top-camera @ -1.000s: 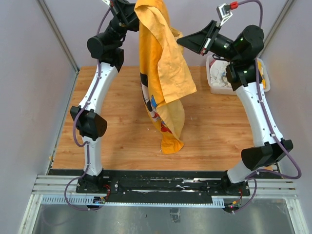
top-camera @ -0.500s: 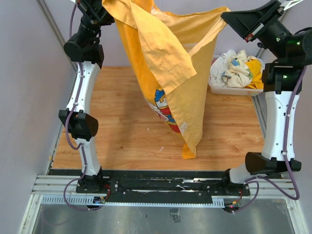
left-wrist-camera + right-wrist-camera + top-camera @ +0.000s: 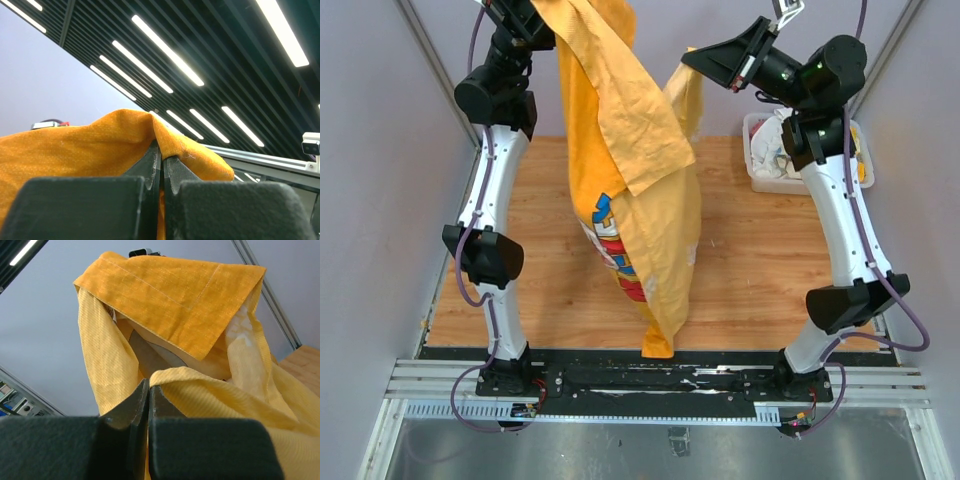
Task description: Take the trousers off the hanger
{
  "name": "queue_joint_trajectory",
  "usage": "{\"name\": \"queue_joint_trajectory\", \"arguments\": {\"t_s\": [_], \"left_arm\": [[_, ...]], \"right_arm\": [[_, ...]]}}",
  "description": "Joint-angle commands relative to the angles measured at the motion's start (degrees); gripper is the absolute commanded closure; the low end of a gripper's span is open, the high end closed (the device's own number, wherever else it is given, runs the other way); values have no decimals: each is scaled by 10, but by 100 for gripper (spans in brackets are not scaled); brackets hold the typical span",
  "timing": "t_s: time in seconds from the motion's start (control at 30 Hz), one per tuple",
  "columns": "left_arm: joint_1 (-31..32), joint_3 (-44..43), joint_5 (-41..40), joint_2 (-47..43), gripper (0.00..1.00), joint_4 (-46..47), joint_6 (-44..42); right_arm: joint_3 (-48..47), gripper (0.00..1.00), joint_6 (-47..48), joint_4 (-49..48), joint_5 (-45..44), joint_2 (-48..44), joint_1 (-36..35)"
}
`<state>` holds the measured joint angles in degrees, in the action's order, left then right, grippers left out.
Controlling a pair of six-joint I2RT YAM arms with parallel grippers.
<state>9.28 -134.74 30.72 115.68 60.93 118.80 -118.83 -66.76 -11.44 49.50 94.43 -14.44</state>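
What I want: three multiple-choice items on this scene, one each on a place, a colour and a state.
1. Where on the table is the white bin?
A. far right corner B. near left corner C. centre
2. The trousers are mainly
A. blue B. orange-yellow C. green
3. The left hand and right hand are
A. both open B. both shut on the trousers C. only left shut
Answers: 1 A, the top view shows the bin at the far right edge; 2 B, every view shows them orange-yellow; 3 B, each wrist view shows its hand pinching the trousers.
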Motion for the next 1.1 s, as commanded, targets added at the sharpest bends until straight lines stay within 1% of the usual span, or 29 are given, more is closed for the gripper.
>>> {"name": "queue_joint_trajectory", "arguments": {"t_s": [0.0,0.07,0.17,0.27,0.37,0.43,0.53,0.6,0.7,0.93,1.0,1.07], "left_arm": [[-2,-43,-31,-8,100,-4,84],[-2,-31,-26,-15,100,-4,80],[-2,10,-28,-28,100,24,86],[-2,32,-29,-33,100,41,92],[-3,42,-37,-33,100,55,95],[-6,34,-42,-29,100,55,96],[-14,-5,-40,-20,100,35,89],[-20,-21,-39,-19,100,27,91],[-33,-25,-41,-25,100,27,95],[-61,-49,-45,-36,100,12,98],[-66,-51,-45,-40,100,8,99],[-73,-51,-48,-44,100,7,98]], "right_arm": [[-87,99,36,29,4,2,-17],[-106,99,59,53,7,-9,-9],[-100,99,71,46,3,-54,21],[-81,99,90,44,-12,-97,47],[-36,99,94,33,-23,-117,49],[-8,99,76,21,-18,-110,49],[27,99,43,-21,-8,-90,45],[34,100,36,-33,-9,-75,37],[6,99,47,-19,-6,-45,9],[-124,99,52,19,-4,50,-59],[-175,99,42,25,-4,81,-73],[-246,99,26,28,0,118,-86]]}}
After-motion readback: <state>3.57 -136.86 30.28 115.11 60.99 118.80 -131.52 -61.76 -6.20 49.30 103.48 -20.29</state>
